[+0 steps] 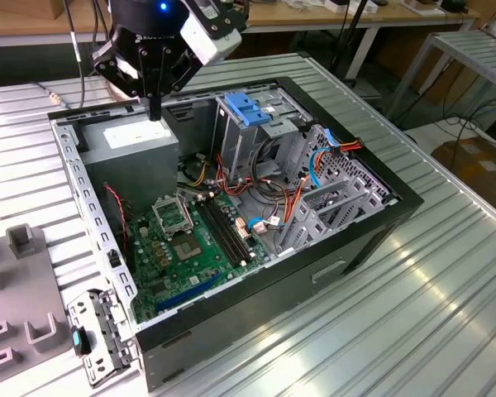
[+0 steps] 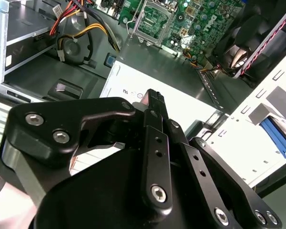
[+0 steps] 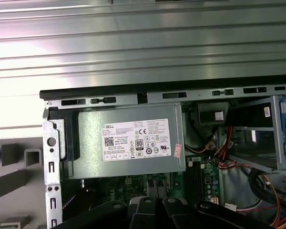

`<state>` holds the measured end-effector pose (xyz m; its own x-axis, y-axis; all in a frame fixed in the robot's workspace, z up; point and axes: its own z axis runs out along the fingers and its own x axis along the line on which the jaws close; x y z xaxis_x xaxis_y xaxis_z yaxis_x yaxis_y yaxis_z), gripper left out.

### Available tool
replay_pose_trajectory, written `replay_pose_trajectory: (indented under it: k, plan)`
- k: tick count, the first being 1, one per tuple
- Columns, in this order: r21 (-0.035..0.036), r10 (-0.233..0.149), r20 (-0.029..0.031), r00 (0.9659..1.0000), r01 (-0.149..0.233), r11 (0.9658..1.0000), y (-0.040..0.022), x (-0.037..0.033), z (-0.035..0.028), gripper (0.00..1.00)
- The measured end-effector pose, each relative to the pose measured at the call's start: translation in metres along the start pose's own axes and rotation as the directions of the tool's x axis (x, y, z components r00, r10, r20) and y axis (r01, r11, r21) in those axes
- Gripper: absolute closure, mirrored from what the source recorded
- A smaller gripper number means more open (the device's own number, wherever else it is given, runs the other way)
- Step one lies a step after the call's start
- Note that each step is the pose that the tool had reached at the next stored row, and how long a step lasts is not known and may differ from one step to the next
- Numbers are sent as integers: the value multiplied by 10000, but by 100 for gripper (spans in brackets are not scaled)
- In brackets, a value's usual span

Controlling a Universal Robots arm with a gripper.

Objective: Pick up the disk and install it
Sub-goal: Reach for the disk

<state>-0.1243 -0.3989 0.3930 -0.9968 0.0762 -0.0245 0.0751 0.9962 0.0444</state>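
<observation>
Currently, the ribbed table [image 1: 446, 273] carries the open computer case [image 1: 231, 322], with the grey power-supply box [image 1: 136, 157] at one end and the drive cage [image 1: 277, 136], capped by a blue bracket [image 1: 246, 107], close by. Loose cables [image 1: 302, 186] crowd that cage and could well snag anything you bring in. Your gripper [image 1: 155, 112] hangs just above the power-supply box, fingers pressed together with nothing between them. Drop straight down and the tips would likely strike its lid. Where the disk lies, you cannot tell.

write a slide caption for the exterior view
Gripper hovers over the grey power supply in the open computer case
</observation>
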Motion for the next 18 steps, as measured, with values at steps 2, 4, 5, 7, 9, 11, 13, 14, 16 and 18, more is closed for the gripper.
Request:
replay_pose_trajectory:
  k: [2,4,5,7,9,11,13,14,16,18]
  plan:
    - [0,0,0,10000,0,10000,0,4,0,89]
    - [0,0,0,10000,0,10000,0,7,0,89]
    - [1,0,0,10000,0,10000,-1,9,0,89]
    - [1,0,0,10000,0,10000,-1,15,0,89]
    - [0,0,0,10000,0,10000,-1,18,0,89]
    - [0,0,0,10000,0,10000,-2,24,0,89]
    - [1,0,0,10000,0,10000,-2,28,0,89]
    - [0,0,-1,10000,0,10000,-2,30,0,89]
    - [0,0,0,10000,0,10000,-3,34,0,89]
    - [1,0,-1,10000,0,10000,-3,43,0,89]
